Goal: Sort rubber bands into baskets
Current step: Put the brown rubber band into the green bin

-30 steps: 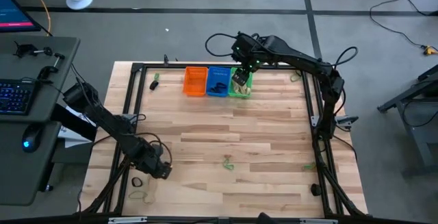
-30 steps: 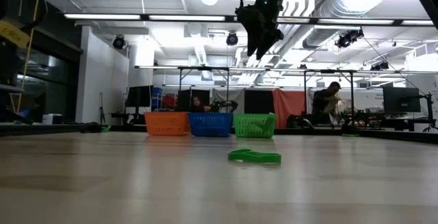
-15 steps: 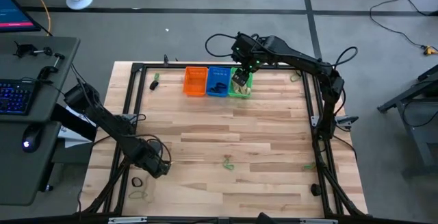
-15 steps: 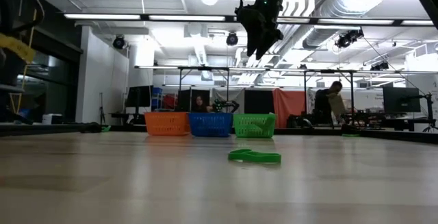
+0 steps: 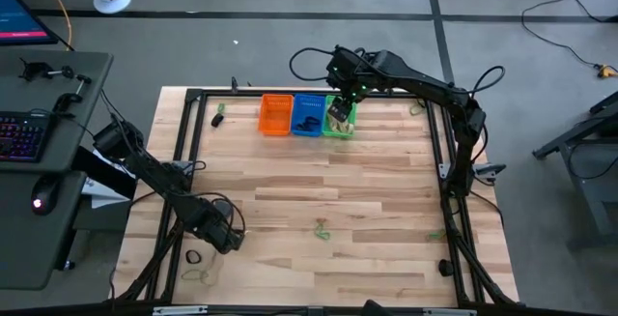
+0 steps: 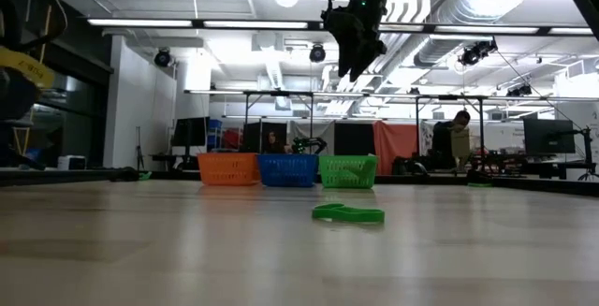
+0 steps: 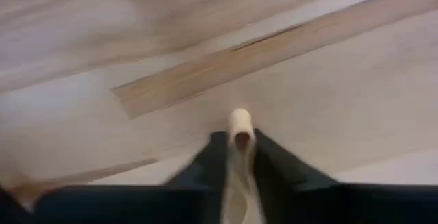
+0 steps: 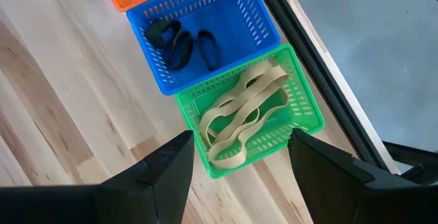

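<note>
Tan rubber band [image 7: 239,125] pinched between left gripper's [image 5: 230,240] nearly closed fingers, low over near-left table [image 5: 367,181]; rest of loop hidden. Fingers spread wide a second ago. Right gripper [image 8: 236,166] parted, empty, above green basket [image 8: 301,114] of tan bands [image 8: 239,111].

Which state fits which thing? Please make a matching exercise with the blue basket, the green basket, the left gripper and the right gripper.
1. blue basket
2. green basket
3. left gripper
4. right gripper

A. open, above the green basket
B. holds black bands
C. shut on a tan band
D. holds tan bands

Pairs: 1-B, 2-D, 3-C, 4-A
</note>
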Controlling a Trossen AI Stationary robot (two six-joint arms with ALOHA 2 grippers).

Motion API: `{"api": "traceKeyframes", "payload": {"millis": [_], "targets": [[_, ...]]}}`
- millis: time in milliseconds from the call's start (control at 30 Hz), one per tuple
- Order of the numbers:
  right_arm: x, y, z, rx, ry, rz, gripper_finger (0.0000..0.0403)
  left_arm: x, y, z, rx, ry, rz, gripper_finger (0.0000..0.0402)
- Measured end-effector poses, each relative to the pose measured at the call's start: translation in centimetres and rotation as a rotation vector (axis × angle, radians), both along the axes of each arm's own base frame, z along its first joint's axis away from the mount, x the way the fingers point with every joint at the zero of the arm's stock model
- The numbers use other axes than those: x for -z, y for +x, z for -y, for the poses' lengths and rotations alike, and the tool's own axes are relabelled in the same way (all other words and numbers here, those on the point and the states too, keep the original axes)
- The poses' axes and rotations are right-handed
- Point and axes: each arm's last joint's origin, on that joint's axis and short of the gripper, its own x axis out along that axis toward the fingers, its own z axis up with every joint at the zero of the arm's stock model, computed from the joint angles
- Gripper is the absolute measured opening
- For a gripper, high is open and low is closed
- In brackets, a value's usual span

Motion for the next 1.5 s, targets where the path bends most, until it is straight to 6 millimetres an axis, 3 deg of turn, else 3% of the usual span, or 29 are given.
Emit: {"api": "traceKeyframes", "payload": {"millis": [67,233,467,700,867,1233,1367,1500], "targets": [[-0.1,-0.2,-0.1,-0.002,0.003,-0.010,0.0226,-0.4,0.1,-0.3,0.007,0.004,0.015,0.0015],[-2.0,-1.8,-0.7,0.002,0.002,0.021,0.0226,-3.4,0.3,-3.1,0.036,0.118,0.127,0.0003],[-5.7,-5.0,-2.4,0.051,0.016,0.125,0.0226,-9.1,2.2,-10.3,0.062,0.341,0.412,0.0001],[-8.6,-7.6,-4.4,0.139,0.014,0.236,0.0226,-12.8,7.7,-18.3,0.186,0.541,0.687,0.0001],[-9.6,-8.5,-5.5,0.218,-0.003,0.277,0.0226,-14.5,12.7,-23.2,0.296,0.662,0.773,0.0001],[-9.8,-8.2,-6.7,0.339,-0.044,0.299,0.0226,-15.9,23.8,-30.2,0.451,0.873,0.855,0.0000],[-9.7,-8.1,-7.1,0.350,-0.039,0.295,0.0226,-15.2,26.1,-31.7,0.468,0.895,0.843,0.0000],[-9.6,-8.1,-7.4,0.341,-0.034,0.285,0.0226,-13.2,27.0,-32.6,0.466,0.887,0.806,0.0004]]}}
